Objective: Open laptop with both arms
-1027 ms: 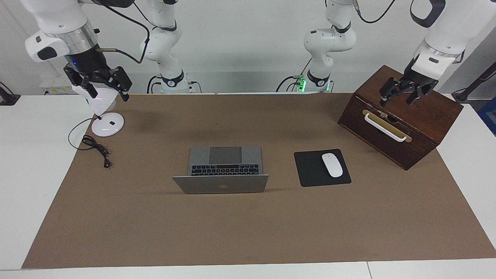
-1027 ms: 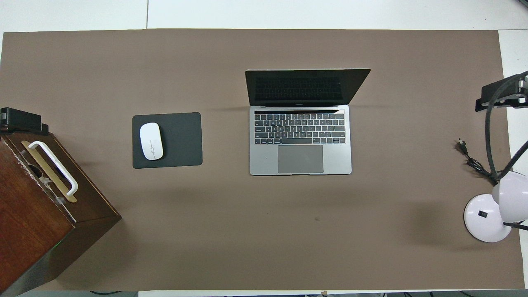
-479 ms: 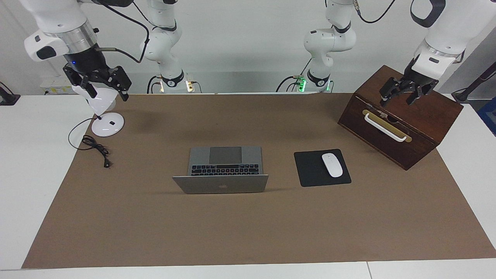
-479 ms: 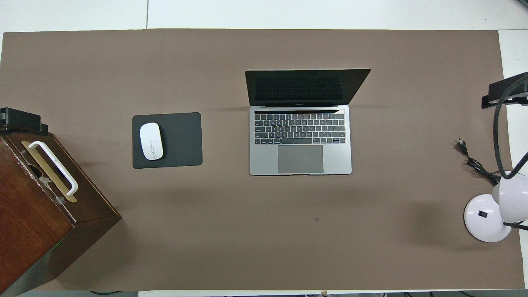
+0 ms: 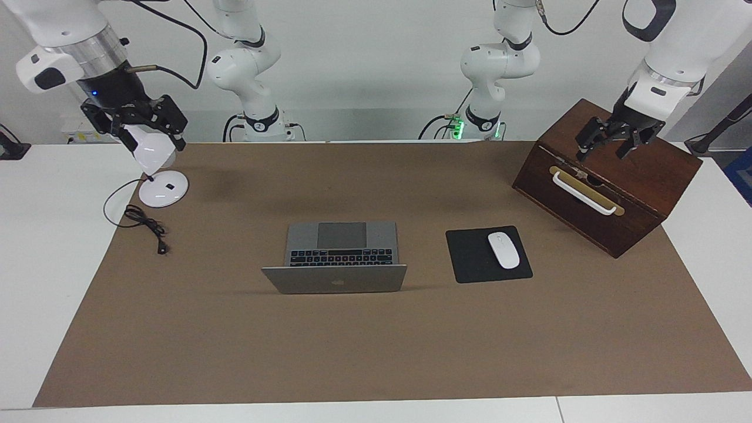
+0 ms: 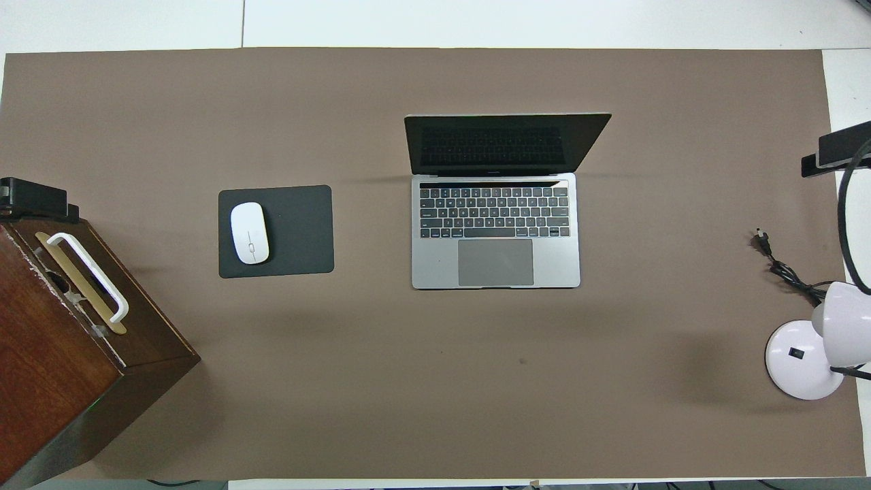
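White jointed arms [image 5: 247, 64], black joint bands, silver wrist ring, black cables; small black end effectors; green light at one base.

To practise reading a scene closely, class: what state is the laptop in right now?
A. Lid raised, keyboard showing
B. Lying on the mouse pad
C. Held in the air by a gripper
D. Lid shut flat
A: the laptop sits on the brown mat with its lid up, black keys and trackpad exposed, while the left gripper and right gripper are both away from it.
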Controlling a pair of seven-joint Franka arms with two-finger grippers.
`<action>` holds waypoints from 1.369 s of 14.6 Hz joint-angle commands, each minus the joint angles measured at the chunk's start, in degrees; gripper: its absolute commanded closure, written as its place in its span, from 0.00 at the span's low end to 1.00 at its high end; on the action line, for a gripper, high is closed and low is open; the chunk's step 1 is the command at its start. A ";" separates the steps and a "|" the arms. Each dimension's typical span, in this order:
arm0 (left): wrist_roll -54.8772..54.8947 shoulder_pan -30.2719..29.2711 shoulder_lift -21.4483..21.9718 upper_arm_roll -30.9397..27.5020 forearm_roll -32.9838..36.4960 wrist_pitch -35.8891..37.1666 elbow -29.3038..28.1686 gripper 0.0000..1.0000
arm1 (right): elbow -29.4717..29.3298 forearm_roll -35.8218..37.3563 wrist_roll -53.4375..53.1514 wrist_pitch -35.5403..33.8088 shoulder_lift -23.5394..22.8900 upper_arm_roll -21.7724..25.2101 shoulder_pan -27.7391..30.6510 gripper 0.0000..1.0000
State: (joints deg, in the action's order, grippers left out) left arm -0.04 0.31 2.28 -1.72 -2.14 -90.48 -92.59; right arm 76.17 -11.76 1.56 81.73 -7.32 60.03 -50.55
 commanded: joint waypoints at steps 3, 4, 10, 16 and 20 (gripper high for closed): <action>-0.05 -0.23 0.35 -0.03 0.91 0.83 0.48 0.00 | -0.32 0.86 -1.21 2.11 1.00 -1.32 0.71 0.00; -0.05 -0.23 0.35 -0.03 0.91 0.83 0.48 0.00 | -0.24 0.86 -1.20 2.55 1.08 -1.32 0.71 0.00; -0.14 -0.23 0.35 -0.03 0.91 0.83 0.48 0.00 | -0.15 1.12 -1.20 2.64 1.17 -1.32 0.10 0.00; -0.05 -0.23 0.35 -0.03 0.91 0.83 0.40 0.00 | -0.06 1.21 -0.94 3.43 1.35 -5.94 5.51 0.00; 0.04 -0.31 0.44 -0.03 0.91 0.91 0.40 0.00 | -0.15 2.09 -0.94 4.22 2.23 -24.22 23.17 0.00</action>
State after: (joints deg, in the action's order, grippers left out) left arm -0.04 0.31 2.31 -1.79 -2.14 -90.48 -92.59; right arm 75.52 -11.62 1.39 84.65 -6.82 43.90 -34.67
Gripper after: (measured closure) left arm 0.000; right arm 0.000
